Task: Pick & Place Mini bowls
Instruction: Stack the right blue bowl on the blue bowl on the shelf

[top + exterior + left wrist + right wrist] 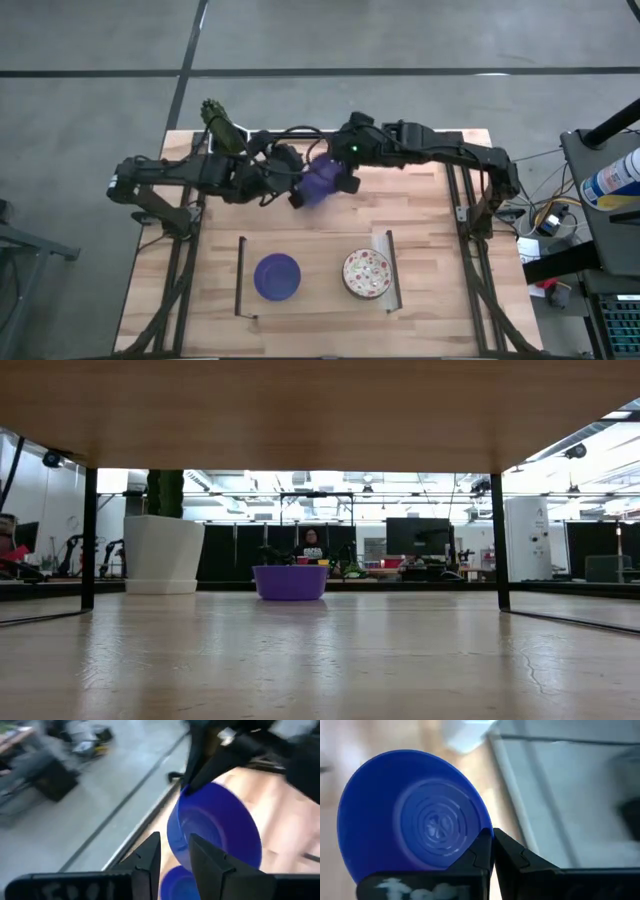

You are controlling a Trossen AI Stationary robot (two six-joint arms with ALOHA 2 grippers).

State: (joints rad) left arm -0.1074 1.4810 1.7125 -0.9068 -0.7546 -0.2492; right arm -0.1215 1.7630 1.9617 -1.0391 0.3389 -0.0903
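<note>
Arms are crowding the table's [420, 215] twelve o'clock — right gripper [491, 837] is pinching a blurred blue bowl's [412, 810] rim, half-hiding it overhead. Left gripper [172, 851] is gaping, empty, over a second, cut-off blue bowl [177, 882]. Blue bowl [277, 276] and speckled bowl [367, 273] are sitting at six o'clock.

Worktop [420, 220]: pale wood, with a sheen, visible grain. Blue mini bowl [415, 815]: glossy, smooth, plastic-looking. Right claw [491, 851] fingers: matt black.
</note>
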